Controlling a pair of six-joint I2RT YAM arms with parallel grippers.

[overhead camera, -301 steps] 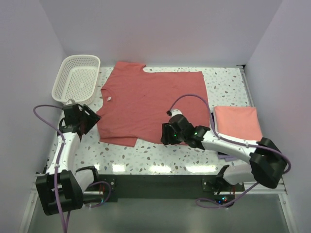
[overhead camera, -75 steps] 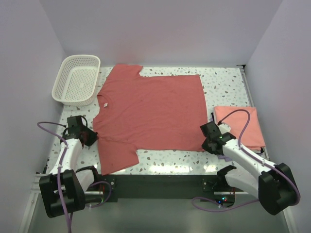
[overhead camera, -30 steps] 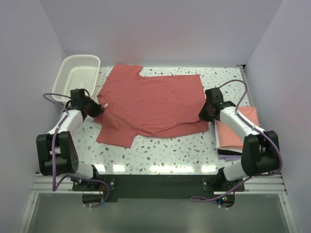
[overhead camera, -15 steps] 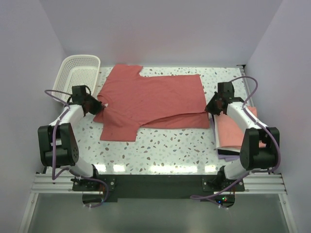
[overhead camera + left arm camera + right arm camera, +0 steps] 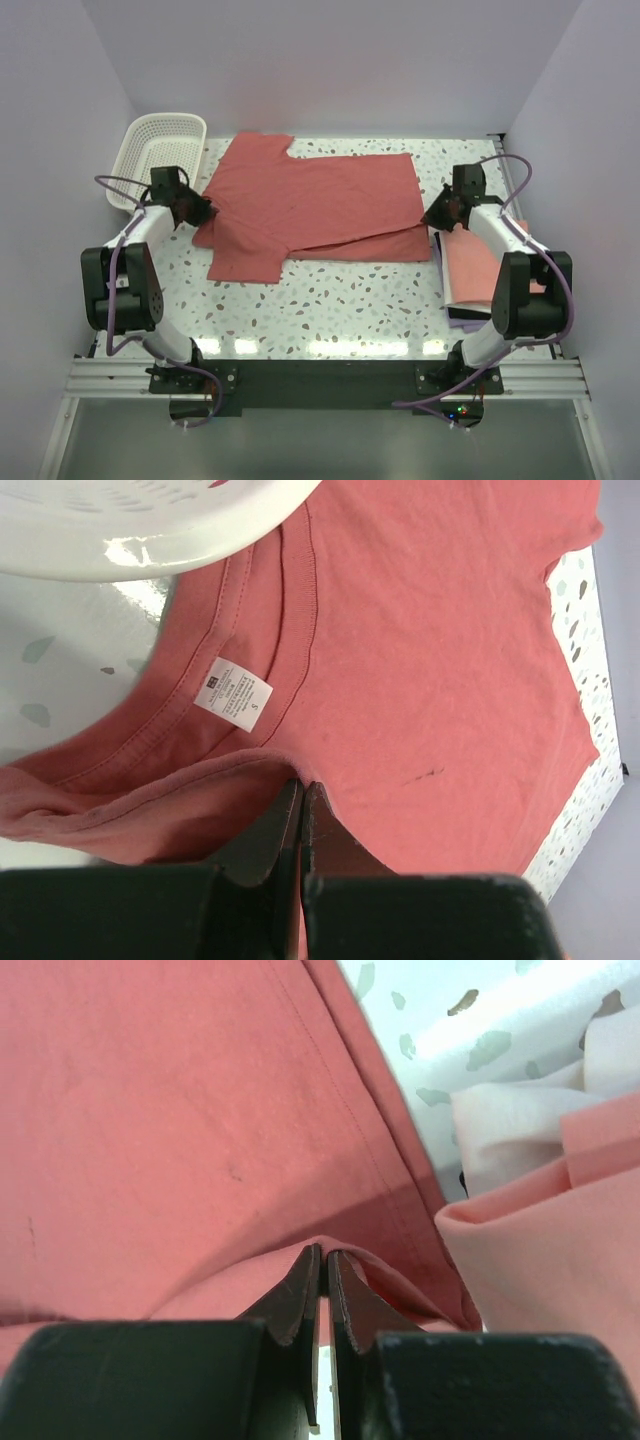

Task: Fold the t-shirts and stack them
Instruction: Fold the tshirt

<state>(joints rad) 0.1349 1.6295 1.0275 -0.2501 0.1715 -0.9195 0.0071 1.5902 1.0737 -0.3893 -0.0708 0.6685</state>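
A white neck label [image 5: 232, 693] lies just ahead-left of the left gripper [image 5: 300, 790]. Only an "S" on it is legible. That gripper is clenched on a fold of the dusty red t-shirt [image 5: 430, 660] by the collar, with the white lattice basket [image 5: 150, 540] beyond. The right gripper [image 5: 325, 1260] pinches the shirt's folded-over edge, and the folded salmon t-shirt [image 5: 540, 1260] lies just to its right.

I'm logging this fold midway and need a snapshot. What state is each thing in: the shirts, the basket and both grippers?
red t-shirt: spread on the table, near edge lifted and partly folded over itself.
salmon t-shirt: folded, lying at the right.
left gripper: shut on the red t-shirt by the collar.
right gripper: shut on the red t-shirt's edge at the hem end.
basket: upright, far left corner.
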